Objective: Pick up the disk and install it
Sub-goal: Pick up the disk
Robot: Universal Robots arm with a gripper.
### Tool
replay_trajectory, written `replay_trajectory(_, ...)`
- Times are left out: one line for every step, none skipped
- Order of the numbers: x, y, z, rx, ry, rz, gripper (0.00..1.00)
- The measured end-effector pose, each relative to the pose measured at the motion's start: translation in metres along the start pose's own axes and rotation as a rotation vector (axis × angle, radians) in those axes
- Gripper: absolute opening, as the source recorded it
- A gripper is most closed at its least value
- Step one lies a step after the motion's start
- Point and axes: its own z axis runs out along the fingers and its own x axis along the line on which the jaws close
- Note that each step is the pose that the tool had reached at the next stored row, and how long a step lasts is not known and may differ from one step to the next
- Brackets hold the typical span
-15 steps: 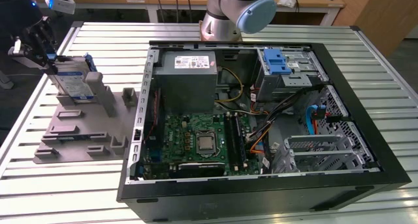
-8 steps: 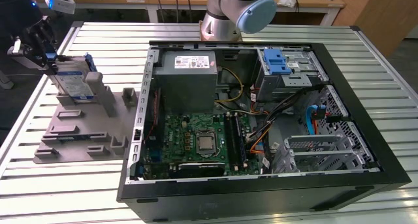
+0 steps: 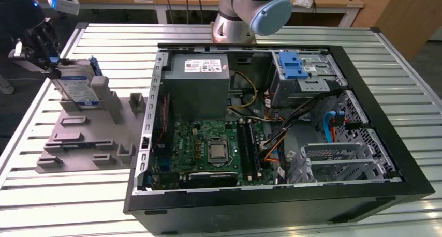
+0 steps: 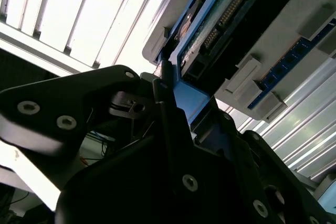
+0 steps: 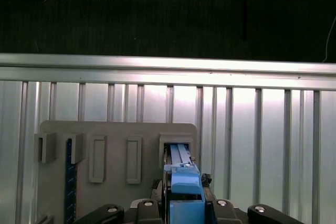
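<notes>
We see a ribbed table (image 3: 62,206) of long bright metal slats. On it lies an open black computer case (image 3: 276,208), a big box with a green circuit board (image 3: 200,146) and a grey metal power box (image 3: 200,82) inside. Behind the case stands the arm's round grey base (image 3: 238,19) with a smooth blue cap. Towards the exterior view's left of the case lies a flat matt grey plastic holder (image 3: 76,144) with raised blocks and slots. The disk (image 3: 77,87) stands on edge in one of its slots, a flat silver rectangle with a blue-and-white label. In the first wrist view its blue plastic bracket (image 5: 181,158) rises out of the slot. The black gripper (image 3: 47,53) sits at the disk's upper end, and in both wrist views its jaws (image 5: 184,198) are narrow and pressed against the bracket's (image 4: 191,95) two sides.
</notes>
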Motion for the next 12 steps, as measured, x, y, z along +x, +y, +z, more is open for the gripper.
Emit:
replay_trajectory(0.0,0.0,0.0,0.0,0.0,0.0,0.36)
replay_trajectory(0.0,0.0,0.0,0.0,0.0,0.0,0.36)
replay_trajectory(0.0,0.0,0.0,0.0001,0.0,0.0,0.36)
replay_trajectory(0.0,0.0,0.0,0.0,0.0,0.0,0.36)
replay_trajectory(0.0,0.0,0.0,0.0,0.0,0.0,0.36)
replay_trajectory(0.0,0.0,0.0,0.0,0.0,0.0,0.36)
replay_trajectory(0.0,0.0,0.0,0.0,0.0,0.0,0.36)
replay_trajectory(0.0,0.0,0.0,0.0,0.0,0.0,0.36)
replay_trajectory(0.0,0.0,0.0,0.0,0.0,0.0,0.36)
replay_trajectory(0.0,0.0,0.0,0.0,0.0,0.002,0.36)
replay_trajectory(0.0,0.0,0.0,0.0,-0.0001,0.007,0.36)
replay_trajectory(0.0,0.0,0.0,0.0001,0.0004,0.014,0.36)
